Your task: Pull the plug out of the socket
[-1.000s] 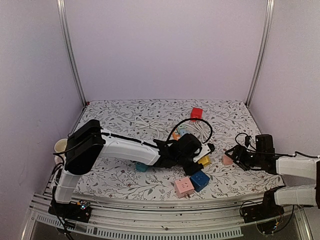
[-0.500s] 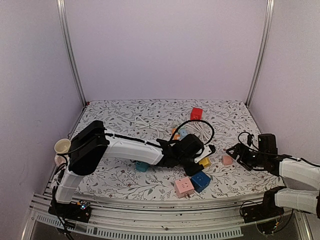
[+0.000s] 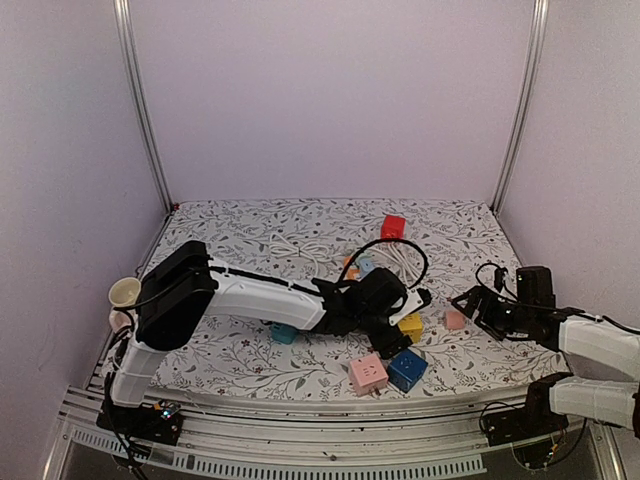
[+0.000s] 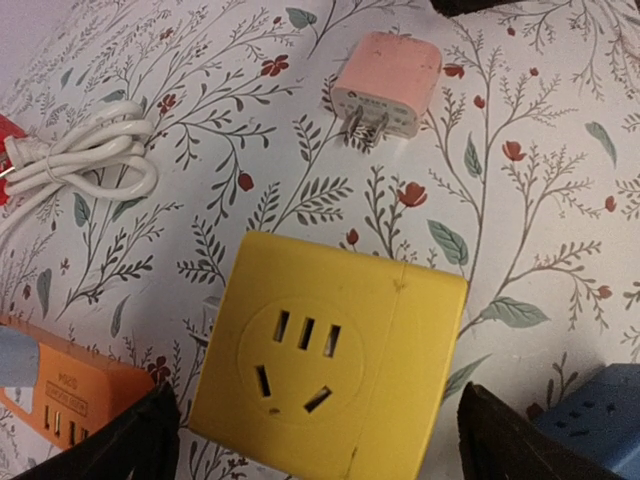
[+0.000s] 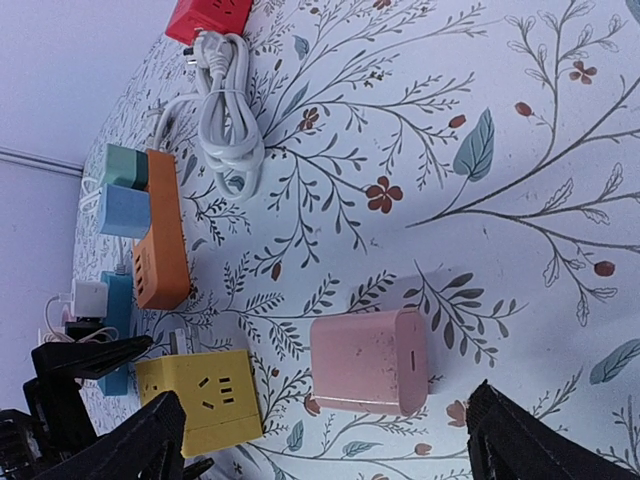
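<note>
Yellow socket [image 4: 330, 365] sits on the floral worktop [image 3: 250, 230], between the wide, released jaws of the left claw [image 4: 320, 445]. Pink plug [image 3: 455, 319] lies loose at the socket's 3 o'clock, prongs bare, apart from it. Right claw [image 5: 330, 445] is also released, near the plug, gripping nothing

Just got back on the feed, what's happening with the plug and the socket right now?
The pink plug lies loose on the floral table, prongs bare and apart from the yellow socket cube, so the pull looks done. The left gripper hangs open with a finger to each side of the yellow socket cube. The right gripper hangs open just short of the pink plug. Neither holds anything.
</note>
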